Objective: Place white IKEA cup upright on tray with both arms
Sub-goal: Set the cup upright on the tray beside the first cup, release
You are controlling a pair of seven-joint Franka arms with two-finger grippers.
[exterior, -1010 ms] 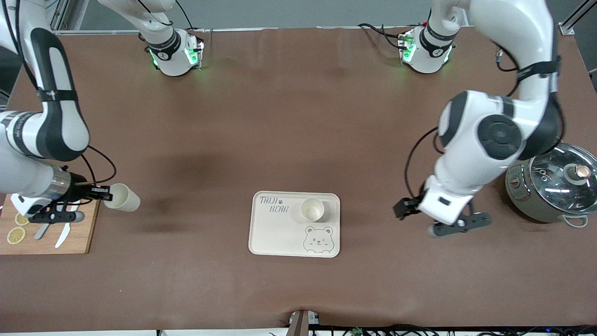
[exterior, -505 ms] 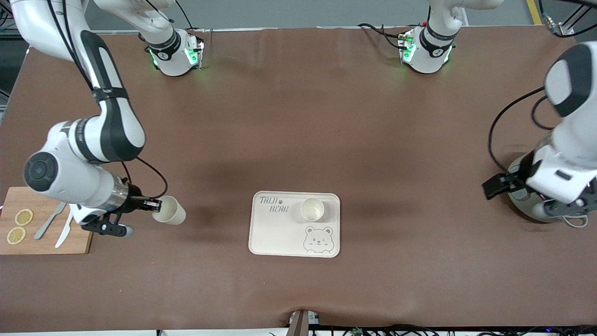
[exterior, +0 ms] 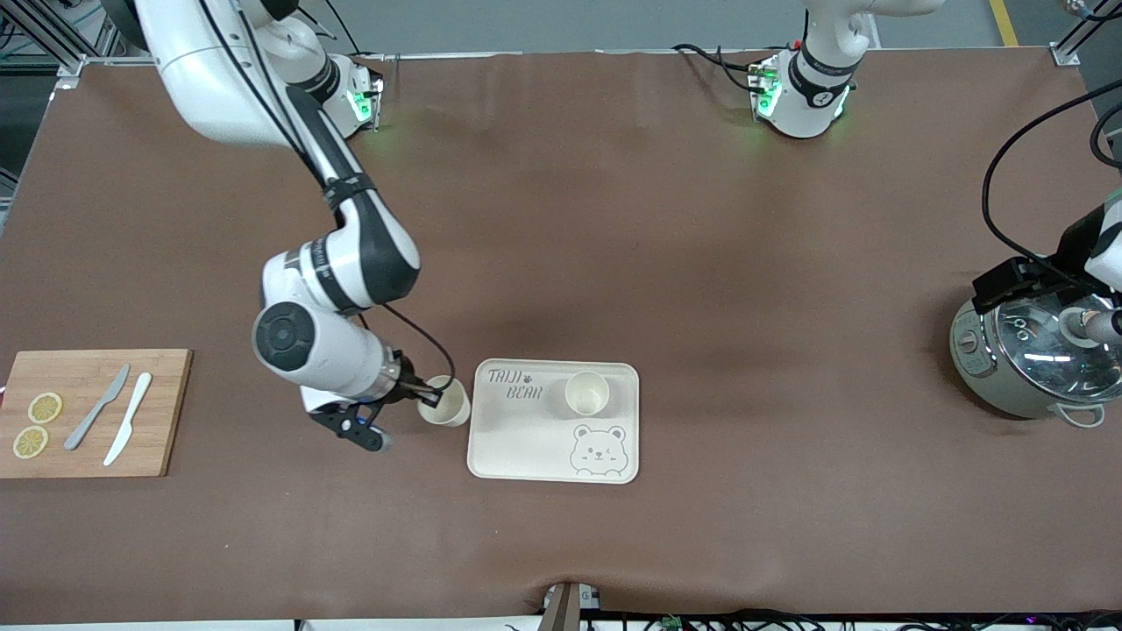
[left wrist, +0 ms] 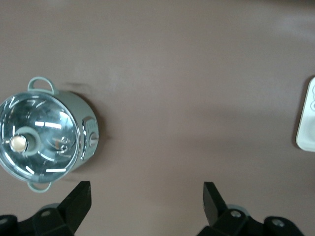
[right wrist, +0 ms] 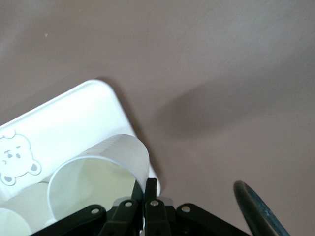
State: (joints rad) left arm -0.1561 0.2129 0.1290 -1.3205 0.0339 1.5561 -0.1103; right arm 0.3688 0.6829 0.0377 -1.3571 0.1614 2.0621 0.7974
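On the worktop (exterior: 561,263) the tray (exterior: 526,438) lies near the middle, toward the front camera, with one cup (exterior: 586,392) standing upright on it. A second cup (exterior: 445,401) is held by the right pincer (exterior: 428,396) just beside the tray's edge, on the side toward the right arm's end. At that end lies a cutting board (exterior: 158,412) carrying two knives (exterior: 114,416) and two lemon slices (exterior: 37,424). At the left arm's end stands a lidded pot (exterior: 1034,359), with the left pincer (left wrist: 146,196) over the worktop near it.
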